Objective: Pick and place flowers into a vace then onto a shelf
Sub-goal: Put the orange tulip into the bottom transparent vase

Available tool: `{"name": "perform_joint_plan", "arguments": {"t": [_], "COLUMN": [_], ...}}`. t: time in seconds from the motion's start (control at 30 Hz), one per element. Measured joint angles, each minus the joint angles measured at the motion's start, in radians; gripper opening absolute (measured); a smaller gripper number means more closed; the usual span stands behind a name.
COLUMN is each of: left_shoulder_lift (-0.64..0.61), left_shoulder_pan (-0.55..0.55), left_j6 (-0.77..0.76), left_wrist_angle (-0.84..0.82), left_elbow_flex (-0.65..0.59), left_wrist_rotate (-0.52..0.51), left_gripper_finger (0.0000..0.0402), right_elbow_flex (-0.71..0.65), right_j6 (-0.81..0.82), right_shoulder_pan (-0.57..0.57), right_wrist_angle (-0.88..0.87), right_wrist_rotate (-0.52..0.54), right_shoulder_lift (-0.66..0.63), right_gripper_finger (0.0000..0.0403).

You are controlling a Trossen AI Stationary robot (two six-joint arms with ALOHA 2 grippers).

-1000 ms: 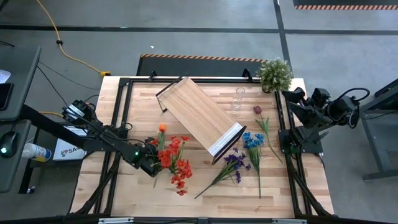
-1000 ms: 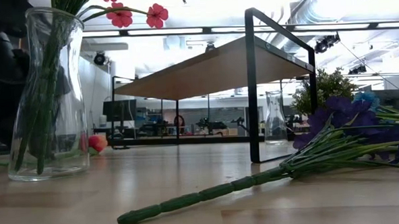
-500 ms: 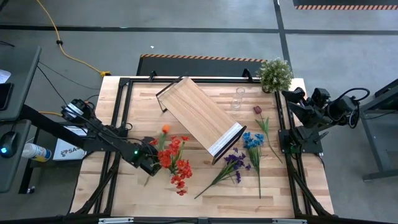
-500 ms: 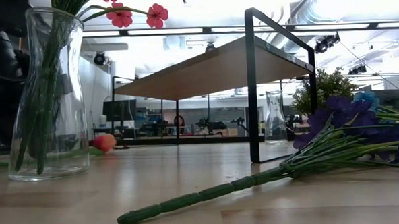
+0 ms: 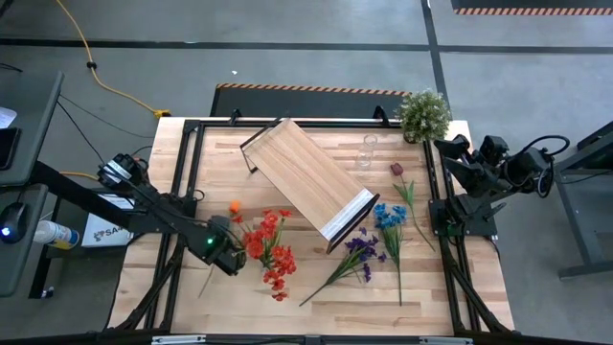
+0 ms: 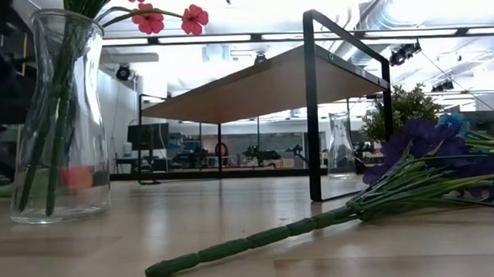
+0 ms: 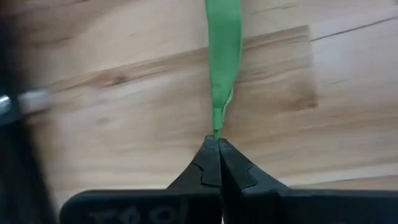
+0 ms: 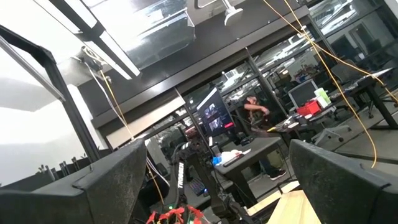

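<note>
From above, the left gripper (image 5: 227, 257) holds a thin green stalk with an orange bloom (image 5: 235, 205), beside the clear glass vase of red flowers (image 5: 270, 251). The long light-wood shelf (image 5: 306, 177) lies diagonally mid-table. The right gripper (image 5: 450, 149) waits at the table's right edge.

Low down, the vase (image 6: 56, 122) stands upright.

The left wrist shows fingertips (image 7: 214, 152) pinched shut on the stalk (image 7: 222, 62).

The right wrist shows fingers (image 8: 112, 180) spread.

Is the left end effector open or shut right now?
Shut: the left end effector has its fingers pressed together on the green stem.
</note>
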Motion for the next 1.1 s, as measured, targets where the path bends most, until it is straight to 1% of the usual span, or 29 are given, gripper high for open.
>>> {"name": "perform_joint_plan", "arguments": {"t": [0.13, 0.27, 0.33, 0.43, 0.67, 0.83, 0.9, 1.0, 1.1], "left_shoulder_lift": [0.000, -0.002, -0.002, -0.003, -0.004, -0.004, -0.005, -0.006, -0.007], "left_shoulder_pan": [-0.073, -0.158, -0.199, -0.257, -0.271, -0.271, -0.271, -0.276, -0.283], "left_j6": [-0.099, -0.227, -0.294, -0.375, -0.391, -0.391, -0.391, -0.391, -0.393], "left_wrist_angle": [-0.084, -0.168, -0.212, -0.284, -0.443, -0.602, -0.607, -0.609, -0.607], "left_elbow_flex": [0.042, 0.101, 0.137, 0.196, 0.314, 0.399, 0.422, 0.433, 0.446], "left_wrist_rotate": [0.022, 0.022, 0.004, -0.060, -0.090, -0.095, -0.103, -0.163, -0.176], "left_gripper_finger": [0.0020, 0.0020, 0.0020, 0.0020, 0.0020, 0.0020, 0.0020, 0.0020, 0.0020], "right_elbow_flex": [0.000, 0.000, 0.000, 0.000, 0.000, 0.000, 0.000, 0.000, 0.000], "right_j6": [-0.001, -0.002, -0.005, -0.005, -0.003, 0.000, 0.001, -0.001, -0.002], "right_shoulder_pan": [0.000, 0.000, 0.000, 0.000, 0.000, 0.000, 0.000, 0.000, 0.000], "right_wrist_angle": [0.000, 0.000, 0.000, 0.000, 0.000, 0.000, 0.000, 0.000, 0.000], "right_wrist_rotate": [0.000, 0.000, 0.000, 0.000, 0.000, -0.001, -0.002, -0.002, -0.002], "right_shoulder_lift": [0.000, 0.000, 0.000, 0.000, 0.000, 0.000, 0.000, 0.000, 0.000], "right_gripper_finger": [0.0381, 0.0381, 0.0381, 0.0381, 0.0381, 0.0381, 0.0381, 0.0381, 0.0381]}}
